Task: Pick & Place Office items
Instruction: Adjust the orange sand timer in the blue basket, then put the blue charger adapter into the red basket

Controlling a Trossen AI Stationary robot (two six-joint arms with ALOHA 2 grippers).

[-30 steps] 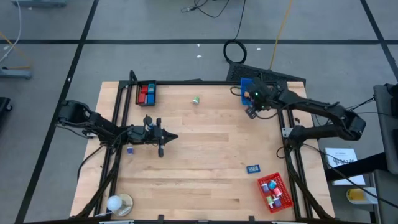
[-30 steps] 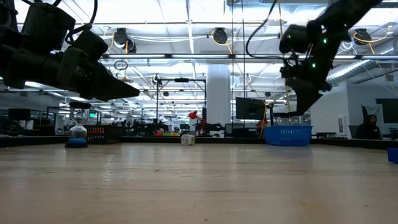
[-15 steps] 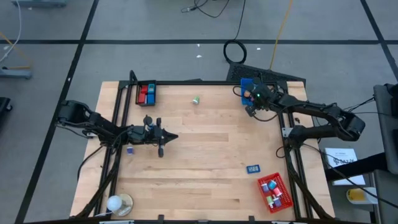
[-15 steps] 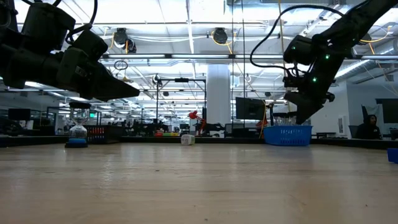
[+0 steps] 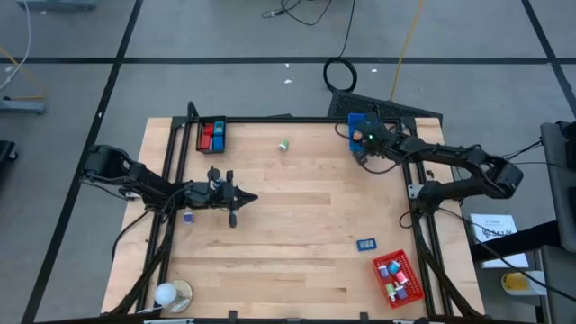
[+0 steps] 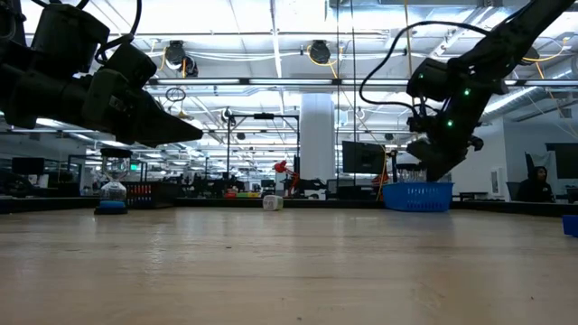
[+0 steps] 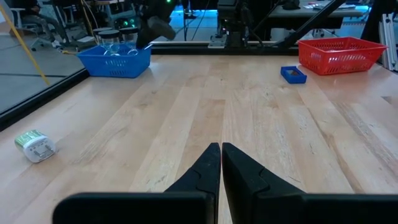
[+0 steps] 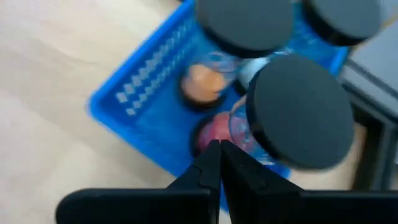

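Observation:
My right gripper (image 5: 362,148) (image 8: 219,149) hovers shut over the blue tray (image 5: 358,121) (image 8: 134,99) at the table's far right corner. The tray holds clear jars with black lids (image 8: 298,112). My left gripper (image 5: 252,198) (image 7: 221,149) waits shut above the left middle of the table. Loose office items lie on the wood: a green-white piece (image 5: 283,144) (image 7: 34,145) near the far edge, a blue block (image 5: 366,244) (image 7: 292,73) by the red tray, and a tiny blue piece (image 5: 188,217) beside the left arm.
A red tray (image 5: 396,277) with several small items sits at the near right corner. A black tray (image 5: 211,135) with red and blue pieces stands at the far left. A round white and tan object (image 5: 171,294) rests at the near left corner. Bare wood spans the middle.
My right gripper has come down a little over the blue tray, and in the low view it has tipped from pointing down to slanting. Its fingers stay shut.

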